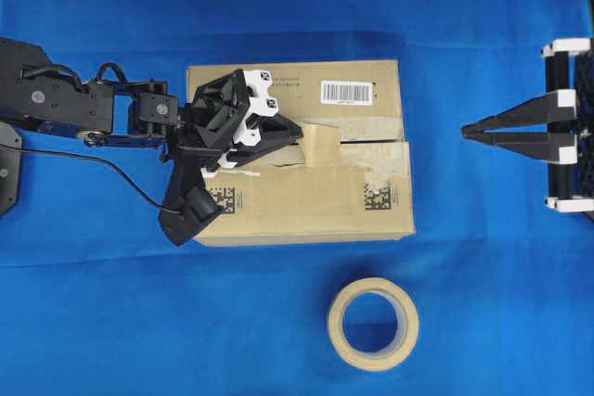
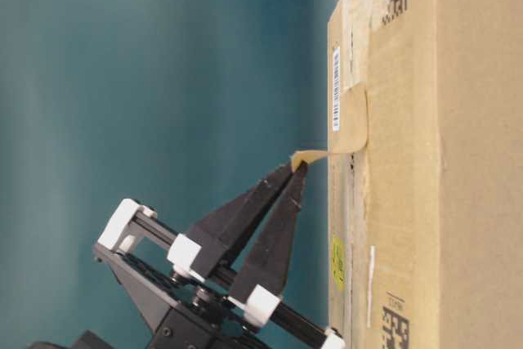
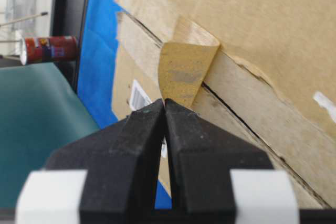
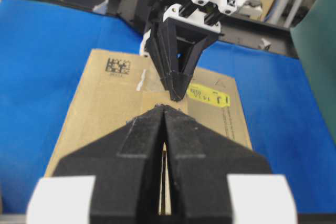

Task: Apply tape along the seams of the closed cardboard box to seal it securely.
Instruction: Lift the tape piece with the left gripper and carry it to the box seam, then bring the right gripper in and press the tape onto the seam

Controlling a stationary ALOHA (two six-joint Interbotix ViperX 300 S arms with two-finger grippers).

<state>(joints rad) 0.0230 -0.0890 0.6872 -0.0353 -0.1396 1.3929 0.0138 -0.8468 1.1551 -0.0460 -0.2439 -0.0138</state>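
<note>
Left gripper (image 2: 298, 167) is pinched on one end of the small tan-brown packing tape piece (image 1: 322, 144); the other end already sits on top of the brown rectangular cardboard box (image 1: 278, 210), across the thin dark seam line (image 3: 231, 109). I'd lower the held end flat along that seam before letting go, keeping it taut. Table-level view shows the lifted end clear of the lid, which overhead hides; right gripper (image 1: 467, 131) is pressed together, empty, well off the box.
</note>
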